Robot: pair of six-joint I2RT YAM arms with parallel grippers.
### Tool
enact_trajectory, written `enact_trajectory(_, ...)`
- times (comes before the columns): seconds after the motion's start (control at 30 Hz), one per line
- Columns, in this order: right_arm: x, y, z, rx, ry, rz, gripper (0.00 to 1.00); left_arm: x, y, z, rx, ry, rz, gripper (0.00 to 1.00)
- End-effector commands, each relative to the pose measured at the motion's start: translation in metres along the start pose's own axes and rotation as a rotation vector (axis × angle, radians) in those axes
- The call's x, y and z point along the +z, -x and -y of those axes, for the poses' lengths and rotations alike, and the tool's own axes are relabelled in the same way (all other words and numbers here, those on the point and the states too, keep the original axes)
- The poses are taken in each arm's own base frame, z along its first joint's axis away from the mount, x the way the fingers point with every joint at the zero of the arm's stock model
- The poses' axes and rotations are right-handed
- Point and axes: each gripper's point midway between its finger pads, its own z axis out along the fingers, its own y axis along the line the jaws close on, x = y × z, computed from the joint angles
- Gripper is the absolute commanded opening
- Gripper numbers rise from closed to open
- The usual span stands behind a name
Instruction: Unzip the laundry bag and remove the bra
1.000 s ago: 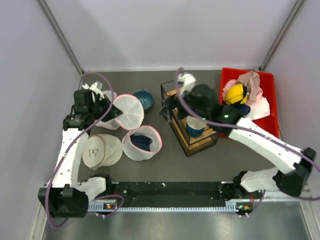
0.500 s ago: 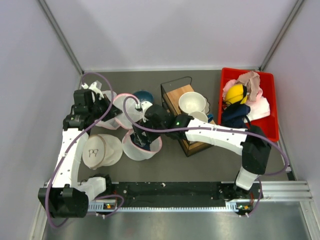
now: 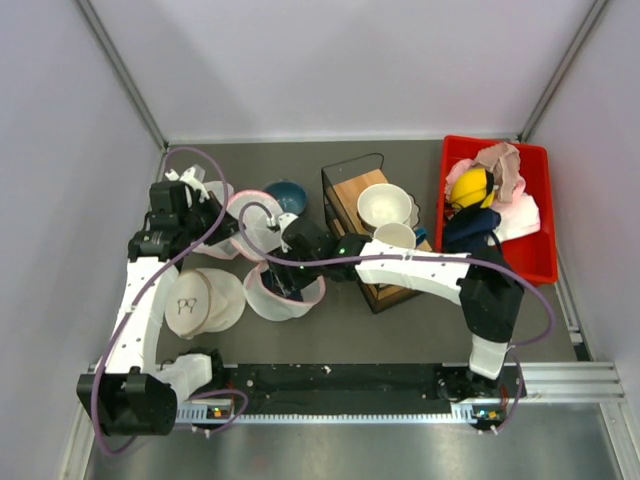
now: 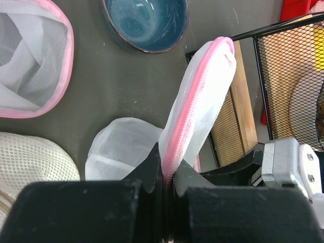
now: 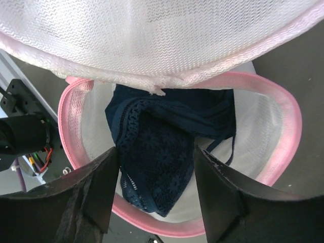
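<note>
The laundry bag [image 3: 262, 300] lies open at centre-left, white mesh with a pink zipper rim [image 5: 283, 126]. My left gripper [image 3: 222, 228] is shut on its raised pink-trimmed flap [image 4: 200, 96], which is pinched between the jaws [image 4: 168, 174]. A dark navy lace garment with thin straps [image 5: 162, 157] lies inside the bag. My right gripper [image 5: 157, 202] is open just above that garment, one finger on each side; it also shows in the top view [image 3: 288, 268]. The yellow bra [image 3: 470, 187] lies in the red bin [image 3: 545, 255], far from both grippers.
A blue bowl [image 3: 287, 195] sits behind the bag. A black wire rack [image 3: 345, 195] with white bowls stands to its right. A flat white round bag [image 3: 205, 300] lies at left. Another open pink-trimmed bag [image 4: 30, 55] is near the left gripper. Pink garments [image 3: 505, 168] and navy cloth [image 3: 470, 228] are in the bin.
My right arm has swung left from above the rack to the open bag and moved in over the navy garment. The left gripper still holds the flap.
</note>
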Motion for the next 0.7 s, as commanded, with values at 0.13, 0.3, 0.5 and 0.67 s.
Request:
enact_trajectory(0.13,-0.02,0.019,0.004,0.011,-0.061,0.11,0.0,0.001,0.004,0.004,0.009,-0.029,0.034,0.0)
enact_trajectory(0.3,-0.081,0.067,-0.002,-0.02,-0.07,0.292,0.0,-0.001,0.005,0.005,0.009,-0.034,0.046,0.0)
enact_trajectory(0.5,-0.142,0.112,-0.013,-0.044,-0.069,0.457,0.0,0.0,-0.001,0.001,-0.003,-0.022,0.037,0.0)
enact_trajectory(0.67,-0.192,0.15,-0.025,-0.061,-0.046,0.602,0.0,0.0,-0.001,0.0,0.0,-0.021,0.034,0.0)
